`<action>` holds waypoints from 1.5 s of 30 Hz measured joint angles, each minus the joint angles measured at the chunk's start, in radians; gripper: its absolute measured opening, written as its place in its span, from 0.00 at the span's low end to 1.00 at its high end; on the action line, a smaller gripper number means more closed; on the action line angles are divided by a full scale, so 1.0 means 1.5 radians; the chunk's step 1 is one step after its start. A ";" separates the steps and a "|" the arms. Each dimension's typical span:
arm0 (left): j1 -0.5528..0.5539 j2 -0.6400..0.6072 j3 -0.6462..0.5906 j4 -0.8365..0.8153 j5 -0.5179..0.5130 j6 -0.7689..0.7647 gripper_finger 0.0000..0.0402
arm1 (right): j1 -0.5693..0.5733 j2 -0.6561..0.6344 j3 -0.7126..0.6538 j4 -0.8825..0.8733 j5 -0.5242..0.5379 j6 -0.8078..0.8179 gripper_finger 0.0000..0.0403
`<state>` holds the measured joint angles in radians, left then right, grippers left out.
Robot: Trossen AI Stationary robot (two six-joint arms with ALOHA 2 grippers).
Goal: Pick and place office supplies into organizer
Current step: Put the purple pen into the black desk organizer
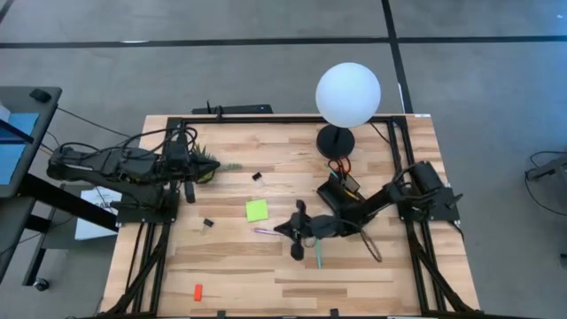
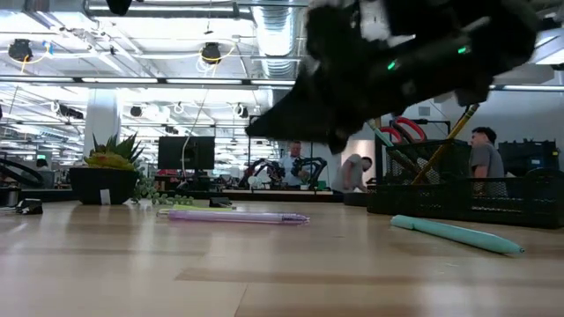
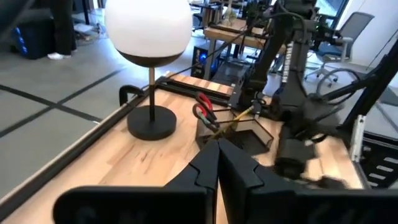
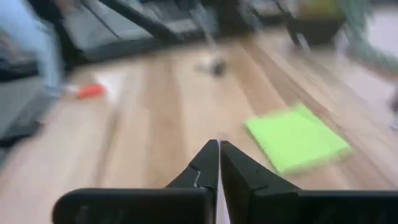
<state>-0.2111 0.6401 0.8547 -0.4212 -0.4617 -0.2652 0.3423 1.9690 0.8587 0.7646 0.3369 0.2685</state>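
Both arms over the tabletop (image 1: 354,275), jaws together and empty.
Right gripper (image 1: 285,229) hovers mid-table beside the green notepad (image 1: 257,210); the high view also shows that gap. Left gripper (image 3: 217,149) waits by the plant (image 1: 205,165). Organizer (image 1: 341,192) holds scissors (image 3: 203,107) near the lamp (image 1: 347,96).

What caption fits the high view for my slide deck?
Right gripper, shut, hovers by the purple pen near the sticky pad; left arm waits.

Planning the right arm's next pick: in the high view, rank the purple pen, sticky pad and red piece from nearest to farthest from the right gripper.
From the right gripper:
1. Purple pen, just beside it.
2. Sticky pad, a little farther, mid-table.
3. Red piece, far off near the front edge on the left arm's side.
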 joint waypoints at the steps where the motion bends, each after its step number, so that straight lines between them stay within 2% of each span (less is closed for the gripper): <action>1: 0.000 0.000 0.000 -0.002 0.006 -0.005 0.00 | -0.006 0.000 0.009 -0.035 0.000 0.016 0.04; 5: 0.000 0.002 0.000 -0.018 0.008 -0.008 0.00 | -0.026 0.000 0.033 -0.081 -0.010 0.029 0.13; 9: 0.000 0.006 0.000 -0.025 0.006 -0.019 0.00 | -0.033 0.011 0.045 -0.095 -0.066 0.011 0.21; 18: 0.000 0.014 0.000 -0.039 0.003 -0.024 0.00 | -0.019 0.013 0.044 -0.143 -0.051 -0.056 0.35; 20: 0.000 0.018 0.000 -0.040 -0.002 -0.024 0.00 | -0.020 0.037 0.047 -0.135 -0.048 -0.060 0.37; 28: 0.000 0.034 0.000 -0.046 -0.004 -0.036 0.00 | -0.019 0.161 0.073 -0.057 -0.007 -0.053 0.37; 33: 0.000 0.043 0.000 -0.048 0.006 -0.036 0.00 | -0.014 0.209 0.085 -0.021 0.021 -0.043 0.34; 39: 0.000 0.049 0.000 -0.047 0.006 -0.036 0.00 | -0.005 0.213 0.085 -0.012 0.027 -0.077 0.33; 45: 0.000 0.049 0.000 -0.045 0.002 -0.036 0.00 | -0.006 0.213 0.082 -0.007 -0.006 -0.076 0.32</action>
<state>-0.2115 0.7137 0.8547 -0.4883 -0.4587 -0.3194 0.3332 2.2887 0.9817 0.7536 0.3278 0.1551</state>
